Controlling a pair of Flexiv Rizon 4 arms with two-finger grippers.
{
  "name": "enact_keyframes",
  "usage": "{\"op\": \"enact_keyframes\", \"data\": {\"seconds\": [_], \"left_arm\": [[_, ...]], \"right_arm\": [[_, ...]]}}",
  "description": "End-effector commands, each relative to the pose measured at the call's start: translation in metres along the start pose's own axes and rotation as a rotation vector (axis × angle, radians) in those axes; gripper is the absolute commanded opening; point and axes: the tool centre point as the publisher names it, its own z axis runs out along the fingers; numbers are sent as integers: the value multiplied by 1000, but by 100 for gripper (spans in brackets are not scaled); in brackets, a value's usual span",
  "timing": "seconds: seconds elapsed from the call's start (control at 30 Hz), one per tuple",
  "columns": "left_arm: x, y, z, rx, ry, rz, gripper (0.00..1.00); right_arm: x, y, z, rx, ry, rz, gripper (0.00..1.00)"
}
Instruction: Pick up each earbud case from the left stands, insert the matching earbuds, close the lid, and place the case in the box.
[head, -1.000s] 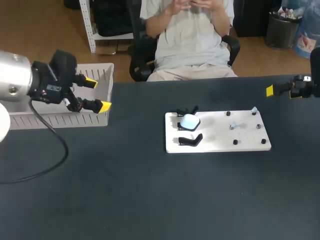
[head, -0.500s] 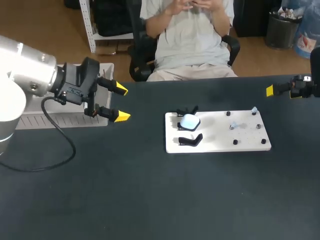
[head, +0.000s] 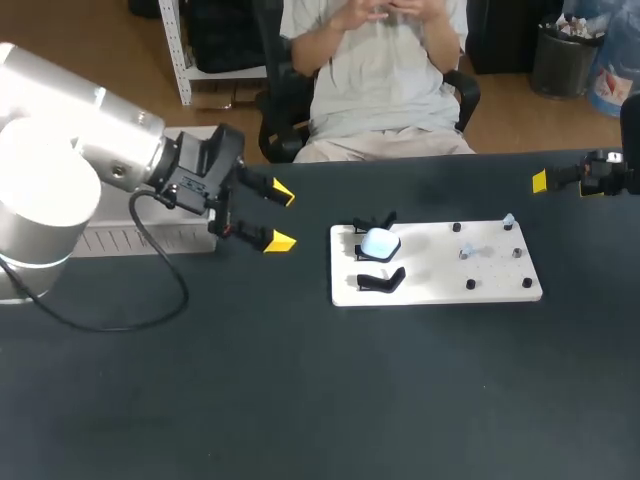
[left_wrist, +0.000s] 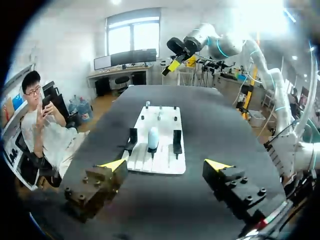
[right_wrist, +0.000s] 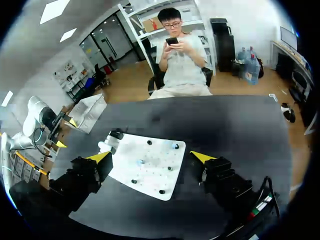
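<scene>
Near the board (head: 440, 270), left hand (head: 282, 217) hovers, fingers (head: 279, 241) apart

pale rounded earbud case (head: 379, 242) on white flat board's (head: 440, 287) left end; small earbuds (head: 468, 251) seemingly at right end; grey plastic box (head: 130, 240) well left.

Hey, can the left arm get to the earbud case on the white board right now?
Probably yes: the left gripper is open and faces the earbud case, with only bare table between them. Black stands flank the case closely.
</scene>
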Motion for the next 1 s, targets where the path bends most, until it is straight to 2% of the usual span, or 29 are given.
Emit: {"op": "enact_keyframes", "data": {"seconds": [0.03, 0.17, 0.23, 0.37, 0.43, 0.7, 0.97, 1.0], "left_arm": [[1, 7, 15, 27, -17, 1, 100], [-1, 6, 25, 35, -35, 4, 100], [-2, 6, 33, 31, -47, 17, 93], [-2, 7, 44, 40, -59, 28, 92], [-1, 9, 50, 48, -67, 25, 83], [0, 14, 76, 46, -110, 25, 64], [-2, 24, 92, 58, -153, 25, 64], [-2, 25, 93, 58, -157, 29, 61]], "right_arm": [[0, -1, 1, -2, 0, -1, 100], [0, -1, 1, -2, 0, -1, 100], [0, -1, 1, -2, 0, -1, 100], [0, -1, 1, -2, 0, -1, 100], [0, -1, 1, -2, 0, -1, 100], [0, -1, 1, -2, 0, -1, 100], [0, -1, 1, -2, 0, -1, 100], [0, -1, 1, -2, 0, -1, 100]]}}
